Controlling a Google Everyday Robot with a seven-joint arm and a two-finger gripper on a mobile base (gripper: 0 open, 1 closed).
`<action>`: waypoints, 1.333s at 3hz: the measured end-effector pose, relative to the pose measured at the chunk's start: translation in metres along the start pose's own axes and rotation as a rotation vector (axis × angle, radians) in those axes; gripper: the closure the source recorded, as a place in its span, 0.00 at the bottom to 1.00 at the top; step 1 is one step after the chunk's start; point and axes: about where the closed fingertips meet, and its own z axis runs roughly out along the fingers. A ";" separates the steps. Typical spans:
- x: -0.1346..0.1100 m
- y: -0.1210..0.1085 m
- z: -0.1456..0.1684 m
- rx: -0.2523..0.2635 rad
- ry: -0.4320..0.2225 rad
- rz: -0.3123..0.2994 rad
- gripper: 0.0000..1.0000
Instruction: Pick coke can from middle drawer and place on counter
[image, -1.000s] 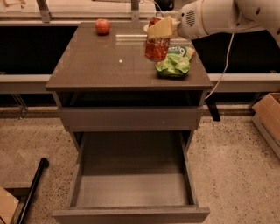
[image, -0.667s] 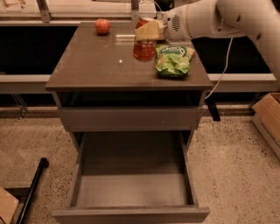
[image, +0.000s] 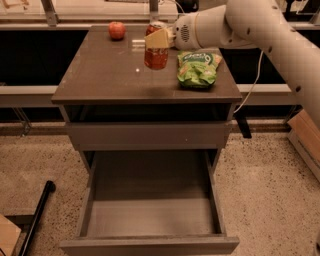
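Note:
The coke can (image: 156, 56) is red and upright over the middle back of the counter (image: 100, 75). My gripper (image: 157, 39) reaches in from the right and is shut on the can's upper part, with a tan finger (image: 159, 37) across its front. The can's base is in the air above the counter top; it does not touch. The middle drawer (image: 150, 220) is pulled out below, and its grey floor is bare.
A red apple (image: 117, 30) sits at the counter's back left. A green chip bag (image: 198, 68) lies right of the can. A closed grey drawer front (image: 150, 135) is under the counter top. A black pole (image: 35, 220) leans on the speckled floor at left, and a cardboard box (image: 305, 135) is at right.
My gripper has carried the can leftward, from just above the chip bag to the middle of the counter, and slightly lower. The drawer, apple and bag have not moved.

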 end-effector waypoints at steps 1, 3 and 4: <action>0.006 -0.007 0.013 0.039 -0.013 -0.027 1.00; 0.026 -0.016 0.042 0.119 -0.075 -0.072 0.83; 0.031 -0.019 0.054 0.147 -0.102 -0.073 0.61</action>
